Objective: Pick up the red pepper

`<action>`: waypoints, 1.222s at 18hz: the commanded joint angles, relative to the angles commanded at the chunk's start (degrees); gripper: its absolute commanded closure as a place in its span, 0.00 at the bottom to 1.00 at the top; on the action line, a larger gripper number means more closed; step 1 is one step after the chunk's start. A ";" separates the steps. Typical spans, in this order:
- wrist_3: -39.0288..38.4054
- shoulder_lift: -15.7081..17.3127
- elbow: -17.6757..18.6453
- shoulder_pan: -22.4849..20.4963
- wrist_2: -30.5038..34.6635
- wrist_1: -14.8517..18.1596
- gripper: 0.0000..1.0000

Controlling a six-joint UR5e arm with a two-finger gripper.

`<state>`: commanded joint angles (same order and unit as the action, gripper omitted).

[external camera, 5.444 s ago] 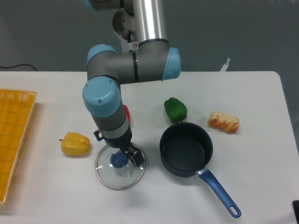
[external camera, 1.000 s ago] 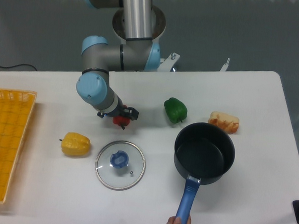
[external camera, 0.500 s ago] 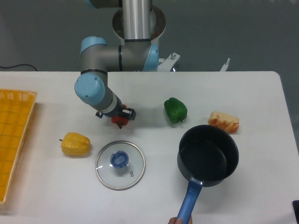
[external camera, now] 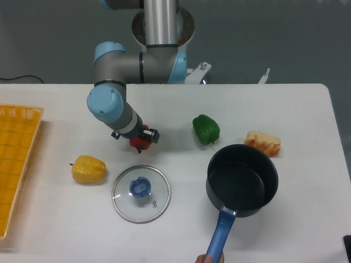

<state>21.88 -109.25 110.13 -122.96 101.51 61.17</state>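
We note the red pepper (external camera: 140,143), small, glossy, partly hidden under the gripper (external camera: 137,138); we cannot tell whether its fingers grasp it.

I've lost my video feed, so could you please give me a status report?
End effector down around red pepper, closure unclear. Pepper apparently still on table. Nothing blocking.
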 joint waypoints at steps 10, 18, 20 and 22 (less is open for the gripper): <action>0.88 1.58 -5.00 -0.44 -1.67 5.62 0.62; 10.01 4.22 -12.03 -1.84 -5.18 9.84 0.62; 12.82 4.92 -13.18 -2.28 -6.06 10.55 0.62; 15.02 5.88 -13.36 -2.46 -6.33 10.63 0.62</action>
<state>36.90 -103.37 96.77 -125.42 95.19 71.81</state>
